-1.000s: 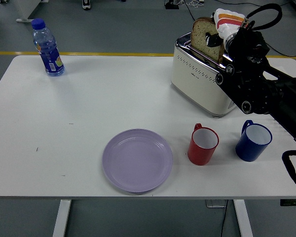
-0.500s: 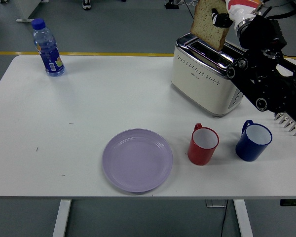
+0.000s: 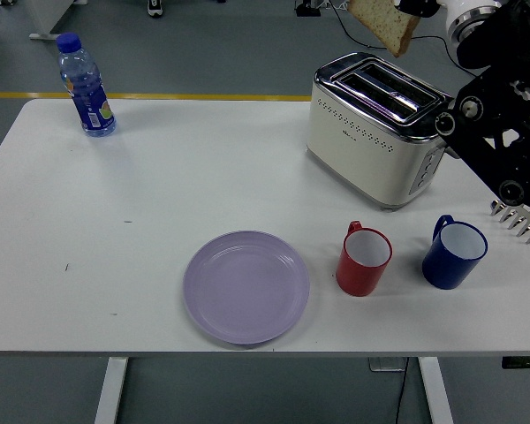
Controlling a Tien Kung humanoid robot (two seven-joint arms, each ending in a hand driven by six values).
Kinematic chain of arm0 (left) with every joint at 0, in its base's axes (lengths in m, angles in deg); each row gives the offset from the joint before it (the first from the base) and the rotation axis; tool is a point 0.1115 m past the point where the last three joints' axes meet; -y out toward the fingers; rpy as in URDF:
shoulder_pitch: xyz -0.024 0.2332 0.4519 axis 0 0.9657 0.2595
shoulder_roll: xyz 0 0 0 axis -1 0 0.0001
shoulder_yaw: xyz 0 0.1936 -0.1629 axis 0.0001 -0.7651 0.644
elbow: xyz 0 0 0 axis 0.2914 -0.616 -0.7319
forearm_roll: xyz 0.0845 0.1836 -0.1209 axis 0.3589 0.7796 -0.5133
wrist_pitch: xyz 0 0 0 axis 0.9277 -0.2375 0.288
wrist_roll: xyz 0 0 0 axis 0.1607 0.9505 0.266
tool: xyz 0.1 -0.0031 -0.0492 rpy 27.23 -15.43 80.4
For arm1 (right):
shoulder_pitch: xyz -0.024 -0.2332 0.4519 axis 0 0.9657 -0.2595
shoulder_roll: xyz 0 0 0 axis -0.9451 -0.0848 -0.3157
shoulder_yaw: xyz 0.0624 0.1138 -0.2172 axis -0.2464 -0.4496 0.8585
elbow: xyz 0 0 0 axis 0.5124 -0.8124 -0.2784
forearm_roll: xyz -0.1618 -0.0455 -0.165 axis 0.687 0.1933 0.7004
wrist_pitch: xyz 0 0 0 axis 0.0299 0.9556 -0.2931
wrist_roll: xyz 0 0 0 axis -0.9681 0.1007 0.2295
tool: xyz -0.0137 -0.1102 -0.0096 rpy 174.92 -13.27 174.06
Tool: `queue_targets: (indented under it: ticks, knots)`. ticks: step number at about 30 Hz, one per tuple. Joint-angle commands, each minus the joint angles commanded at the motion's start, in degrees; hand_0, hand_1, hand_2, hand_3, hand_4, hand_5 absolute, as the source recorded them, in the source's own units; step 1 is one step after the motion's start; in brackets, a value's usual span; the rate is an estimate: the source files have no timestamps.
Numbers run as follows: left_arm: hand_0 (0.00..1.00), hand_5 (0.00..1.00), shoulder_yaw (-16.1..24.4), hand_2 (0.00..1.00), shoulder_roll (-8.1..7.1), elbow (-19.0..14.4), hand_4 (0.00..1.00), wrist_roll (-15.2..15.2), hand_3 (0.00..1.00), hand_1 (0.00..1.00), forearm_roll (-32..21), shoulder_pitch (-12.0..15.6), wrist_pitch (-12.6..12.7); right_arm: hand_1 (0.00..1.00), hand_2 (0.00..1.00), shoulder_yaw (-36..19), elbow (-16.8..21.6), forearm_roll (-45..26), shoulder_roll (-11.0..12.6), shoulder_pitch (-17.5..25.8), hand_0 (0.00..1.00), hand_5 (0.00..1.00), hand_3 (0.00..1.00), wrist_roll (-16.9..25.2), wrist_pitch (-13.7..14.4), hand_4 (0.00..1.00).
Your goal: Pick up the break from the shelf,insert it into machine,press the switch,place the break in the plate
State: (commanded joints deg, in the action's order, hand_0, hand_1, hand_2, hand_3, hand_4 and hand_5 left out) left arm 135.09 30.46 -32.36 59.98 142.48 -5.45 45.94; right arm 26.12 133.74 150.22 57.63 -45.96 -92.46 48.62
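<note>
A slice of brown bread (image 3: 387,24) hangs at the picture's top edge, well above the cream and chrome toaster (image 3: 371,132). My right hand (image 3: 421,7) holds the slice by its right side, and most of the hand is cut off by the frame's top. Both slots of the toaster show nothing in them. A lilac plate (image 3: 246,285) lies bare near the table's front edge. My left arm does not show.
A red mug (image 3: 364,258) and a blue mug (image 3: 454,253) stand in front of the toaster, right of the plate. A blue water bottle (image 3: 86,86) stands at the table's far left corner. My black right arm (image 3: 503,115) rises beside the toaster.
My right hand has pulled the bread slice up out of the toaster slot and lifted it to the picture's top edge. The arm rose with it.
</note>
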Motion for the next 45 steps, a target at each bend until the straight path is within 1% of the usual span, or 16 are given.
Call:
queue_targets:
  ticks: [1,2,3,7,8,11,13,14,16,21,23,28,32,35,41,45]
  knots:
    - [0.692,0.890,0.00,0.726,0.02,0.00,0.302,0.00,0.569,0.725,0.01,0.00,-0.01,0.141,0.268,-0.46,2.21,-1.91,0.86,0.65,0.116,0.002,0.414,-0.25,-0.26,0.422]
    - [0.691,0.890,0.01,0.725,0.03,0.00,0.301,0.00,0.568,0.725,0.02,0.00,-0.01,0.102,0.254,-0.73,3.96,-3.20,1.32,0.99,0.075,0.002,0.407,-0.37,-0.39,0.453]
    - [0.691,0.890,0.10,0.725,0.09,0.00,0.301,0.02,0.568,0.725,0.08,-0.04,0.02,0.102,0.254,-1.33,6.37,-5.29,2.19,1.68,0.075,0.002,0.407,-0.49,-0.65,0.453]
    - [0.691,0.890,-0.26,0.725,0.12,0.00,0.301,-0.05,0.568,0.725,-0.34,-0.19,0.02,0.102,0.254,-2.86,13.98,-11.41,4.30,3.64,0.075,0.002,0.407,-0.95,-1.29,0.453]
    - [0.690,0.894,-0.28,0.724,0.12,0.00,0.301,-0.05,0.568,0.723,-0.35,-0.20,0.02,0.085,0.229,-2.93,14.63,-11.81,4.40,3.74,0.062,0.002,0.386,-0.98,-1.33,0.435]
    - [0.690,0.894,-0.34,0.724,0.16,0.00,0.301,-0.09,0.568,0.723,-0.56,-0.20,0.01,0.085,0.229,-3.63,18.40,-15.70,5.36,5.21,0.062,0.002,0.386,-1.37,-2.19,0.435]
    - [0.690,0.894,-0.28,0.724,0.19,0.00,0.301,-0.09,0.568,0.723,-0.53,-0.13,-0.03,0.085,0.229,-4.51,20.41,-19.37,4.97,6.63,0.062,0.002,0.386,-1.21,-2.94,0.435]
    - [0.690,0.893,-0.35,0.724,0.27,0.00,0.301,-0.08,0.567,0.722,-0.62,-0.12,-0.02,0.060,0.212,-4.93,21.34,-21.17,4.50,7.50,0.058,0.002,0.380,-0.97,-3.36,0.391]
    - [0.690,0.893,-0.62,0.724,0.38,0.00,0.301,-0.09,0.567,0.722,-0.81,-0.13,-0.03,0.060,0.212,-5.16,22.90,-25.66,3.83,8.97,0.058,0.002,0.380,-0.65,-3.92,0.391]
    - [0.690,0.895,-0.99,0.724,0.50,0.00,0.299,-0.23,0.566,0.721,-1.20,-0.17,-0.06,0.058,0.217,-2.65,26.76,-37.08,3.29,12.57,0.052,0.002,0.379,-0.80,-5.75,0.389]
    - [0.690,0.895,-0.98,0.724,0.52,0.00,0.299,-0.25,0.566,0.721,-1.23,-0.17,-0.05,0.058,0.217,-2.18,27.23,-39.36,3.27,13.03,0.052,0.002,0.379,-0.83,-5.94,0.389]
    - [0.689,0.895,-1.74,0.724,0.63,0.00,0.298,-0.58,0.567,0.722,-2.18,-0.34,0.12,0.063,0.219,2.22,29.96,-45.08,4.25,15.65,0.053,0.002,0.381,-0.79,-6.75,0.393]
    - [0.688,0.899,-2.60,0.723,0.66,0.00,0.298,-0.88,0.567,0.720,-3.15,-0.55,0.18,0.056,0.218,5.68,30.62,-48.91,4.65,17.30,0.048,0.002,0.381,-0.88,-7.01,0.387]
    - [0.688,0.899,-2.70,0.723,0.68,0.00,0.298,-0.95,0.567,0.720,-3.31,-0.67,0.23,0.056,0.218,6.64,30.47,-49.77,4.57,18.36,0.048,0.002,0.381,-1.12,-7.26,0.387]
    - [0.689,0.900,-2.68,0.723,0.73,0.00,0.298,-0.98,0.567,0.721,-3.28,-0.59,0.33,0.052,0.213,7.96,29.60,-51.15,3.67,20.73,0.047,0.002,0.376,-1.39,-6.89,0.384]
    - [0.687,0.904,-2.72,0.723,0.84,0.00,0.300,-0.96,0.566,0.721,-3.34,-0.51,0.38,0.047,0.211,8.64,28.50,-51.22,2.10,22.57,0.048,0.002,0.375,-1.22,-6.38,0.384]
